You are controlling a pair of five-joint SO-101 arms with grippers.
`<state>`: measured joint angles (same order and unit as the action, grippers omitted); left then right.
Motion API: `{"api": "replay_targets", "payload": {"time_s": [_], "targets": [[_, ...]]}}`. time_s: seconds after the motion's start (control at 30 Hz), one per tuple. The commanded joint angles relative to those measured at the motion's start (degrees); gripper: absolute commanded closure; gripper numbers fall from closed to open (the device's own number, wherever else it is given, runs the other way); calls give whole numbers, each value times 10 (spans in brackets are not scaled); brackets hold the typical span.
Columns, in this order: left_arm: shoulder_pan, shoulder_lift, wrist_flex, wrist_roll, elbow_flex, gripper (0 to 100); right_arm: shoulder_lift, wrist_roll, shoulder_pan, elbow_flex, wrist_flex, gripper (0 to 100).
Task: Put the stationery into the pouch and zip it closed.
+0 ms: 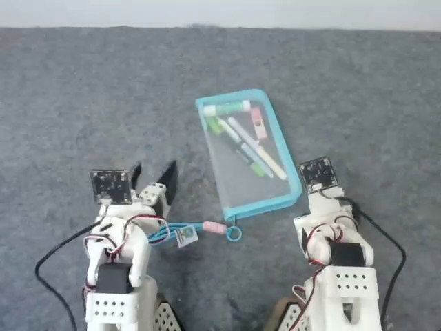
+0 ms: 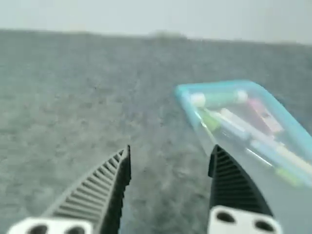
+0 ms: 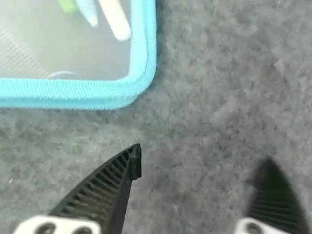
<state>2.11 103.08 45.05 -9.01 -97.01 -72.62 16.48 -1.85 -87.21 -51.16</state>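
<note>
Left pincer [image 2: 171, 149] and right pincer [image 3: 204, 155] both wide; pens [image 1: 249, 146] veiled inside translucent pouch [image 1: 240, 186].

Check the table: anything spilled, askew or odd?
Nothing spilled: the pens lie inside the pouch, which lies askew. A cord trails from its near corner toward the left arm. The left gripper and right gripper are open, clear of it.
</note>
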Motion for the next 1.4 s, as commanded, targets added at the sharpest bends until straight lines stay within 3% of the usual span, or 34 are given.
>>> {"api": "replay_targets", "payload": {"time_s": [0.0, 0.07, 0.17, 0.33, 0.47, 0.7, 0.87, 1.37], "targets": [[-50, 8, 33, -6, 5, 754, -11, -3, 7, -9, 61, 920], [-62, 8, 45, -6, 5, 754, -11, -3, 7, -18, 90, 997], [-65, 8, 56, -6, 5, 786, -11, -3, 7, -33, 117, 959], [-65, 7, 57, -6, 5, 998, -11, -3, 7, -53, 120, 946], [-65, 7, 81, -5, 5, 985, -14, -3, 9, -73, 121, 950], [-65, 9, 228, -5, 5, 985, -78, -3, 11, -97, 111, 950], [-65, 11, 274, -6, 5, 985, -131, -3, 8, -97, 29, 950], [-65, 11, 273, -6, 5, 985, -290, -3, 8, -94, -210, 950]]}}
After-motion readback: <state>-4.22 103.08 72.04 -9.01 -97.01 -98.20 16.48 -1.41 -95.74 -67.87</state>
